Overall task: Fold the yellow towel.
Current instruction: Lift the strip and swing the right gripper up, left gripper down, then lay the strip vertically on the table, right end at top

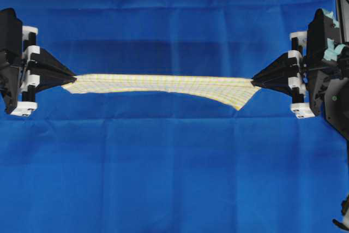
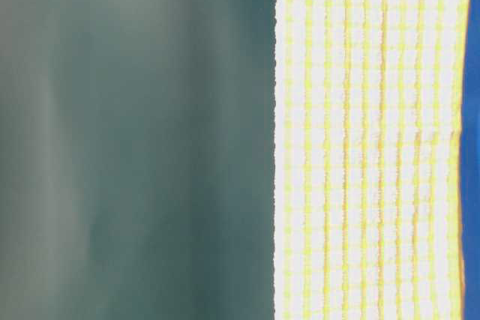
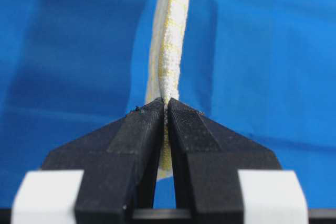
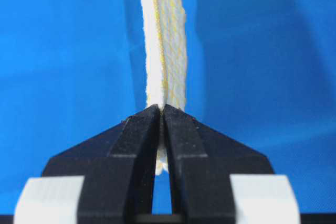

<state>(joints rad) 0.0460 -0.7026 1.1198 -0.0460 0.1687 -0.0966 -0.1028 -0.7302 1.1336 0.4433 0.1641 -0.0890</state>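
Observation:
The yellow towel (image 1: 163, 84), pale with a fine yellow check, hangs stretched in a narrow band between both grippers above the blue cloth. My left gripper (image 1: 73, 76) is shut on its left end, my right gripper (image 1: 254, 79) on its right end. A loose corner (image 1: 240, 102) droops near the right gripper. In the left wrist view the towel (image 3: 170, 35) runs edge-on away from the pinched black fingertips (image 3: 166, 103). The right wrist view shows the same: towel (image 4: 164, 35) clamped at the tips (image 4: 160, 107). In the table-level view the towel (image 2: 367, 140) fills the right half, very close.
A large plain blue cloth (image 1: 174, 178) covers the whole table beneath the towel. The left half of the table-level view is a blurred grey-green area (image 2: 135, 140). The right arm's body (image 1: 327, 64) stands at the right edge, the left arm's body (image 1: 13, 64) at the left edge.

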